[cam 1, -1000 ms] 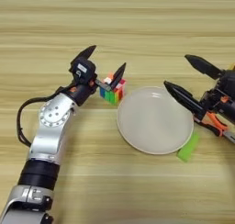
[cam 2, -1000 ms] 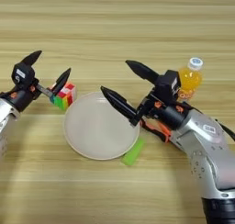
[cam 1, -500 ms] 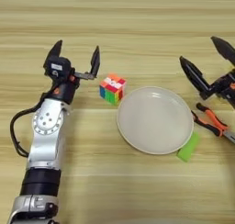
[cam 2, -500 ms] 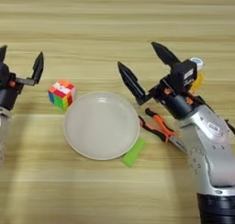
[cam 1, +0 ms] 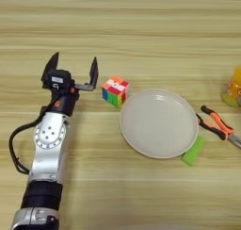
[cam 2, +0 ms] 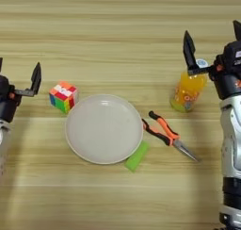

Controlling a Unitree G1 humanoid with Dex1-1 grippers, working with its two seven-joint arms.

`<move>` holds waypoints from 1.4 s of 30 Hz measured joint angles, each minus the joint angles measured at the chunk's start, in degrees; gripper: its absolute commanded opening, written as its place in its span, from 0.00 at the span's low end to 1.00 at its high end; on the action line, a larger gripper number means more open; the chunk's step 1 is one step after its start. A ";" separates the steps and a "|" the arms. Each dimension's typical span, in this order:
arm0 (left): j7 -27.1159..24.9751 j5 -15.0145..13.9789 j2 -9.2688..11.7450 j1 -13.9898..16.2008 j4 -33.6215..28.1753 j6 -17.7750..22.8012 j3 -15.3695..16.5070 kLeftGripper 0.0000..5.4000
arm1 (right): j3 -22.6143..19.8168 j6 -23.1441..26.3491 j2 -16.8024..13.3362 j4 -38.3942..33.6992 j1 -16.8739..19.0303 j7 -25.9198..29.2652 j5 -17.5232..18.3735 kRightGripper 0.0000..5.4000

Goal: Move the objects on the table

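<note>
Both tools gape wide and hold nothing: the left tool (cam 1: 73, 69) just left of the puzzle cube (cam 1: 115, 91), the right tool (cam 2: 212, 40) beside the orange bottle (cam 2: 187, 91), likely poised to grasp. The green block (cam 2: 137, 156) touches the plate's (cam 2: 103, 128) rim on the worktop (cam 1: 141, 26).

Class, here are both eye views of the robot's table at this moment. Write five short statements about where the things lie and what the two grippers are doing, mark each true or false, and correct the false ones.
1. The puzzle cube lies on the table just left of the plate, outside its rim. True.
2. The left gripper is shut on the puzzle cube. False: it is open, clear of the cube and to its left.
3. The green block lies in the middle of the plate. False: it lies at the plate's lower right rim.
4. The orange-handled pliers lie right of the plate. True.
5. The right gripper is open beside the orange bottle. True.
</note>
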 measured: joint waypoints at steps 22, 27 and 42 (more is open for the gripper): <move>0.01 -0.20 0.04 -0.01 0.40 -0.15 0.09 1.00 | 2.73 11.23 -0.24 12.25 -0.80 2.91 2.77 0.86; -0.01 -0.23 0.04 0.00 0.40 -0.16 0.11 1.00 | 2.99 11.20 -0.38 12.98 -0.80 3.12 2.29 0.73; -0.43 -0.43 0.03 -0.01 0.40 -0.16 0.11 1.00 | 3.03 10.62 -0.50 14.69 -1.55 3.95 1.96 0.56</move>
